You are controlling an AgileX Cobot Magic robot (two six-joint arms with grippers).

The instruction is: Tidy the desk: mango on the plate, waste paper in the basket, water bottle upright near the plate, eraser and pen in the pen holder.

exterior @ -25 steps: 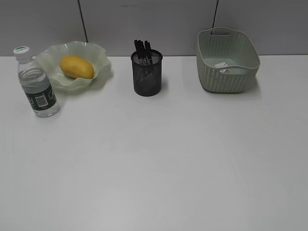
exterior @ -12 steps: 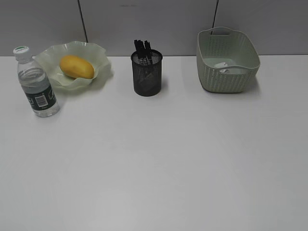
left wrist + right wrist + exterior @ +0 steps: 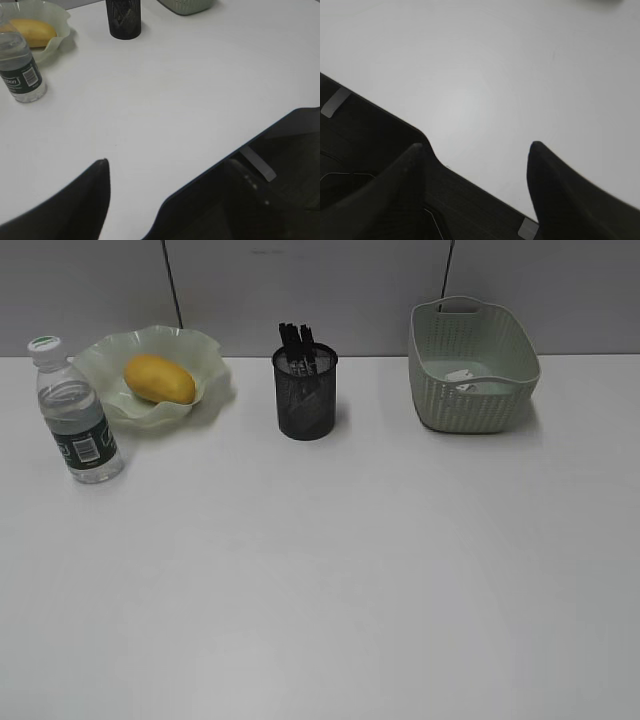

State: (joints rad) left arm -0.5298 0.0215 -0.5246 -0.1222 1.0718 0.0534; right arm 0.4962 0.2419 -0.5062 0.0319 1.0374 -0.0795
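The mango [image 3: 159, 378] lies in the pale green ruffled plate [image 3: 205, 352] at the back left; both also show in the left wrist view, the mango [image 3: 32, 32] and the plate [image 3: 57, 25]. The water bottle [image 3: 77, 423] stands upright in front of the plate and shows in the left wrist view [image 3: 20, 70]. The black mesh pen holder [image 3: 305, 395] holds dark pens. The waste paper [image 3: 463, 378] lies inside the basket [image 3: 470, 405]. My left gripper [image 3: 167, 165] and right gripper [image 3: 476, 150] are open and empty over the desk's near edge. No eraser shows.
The white desk [image 3: 330, 570] stretches from the grey back wall to the near edge [image 3: 260, 135]. Dark floor and robot base lie below that edge in both wrist views. Neither arm shows in the exterior view.
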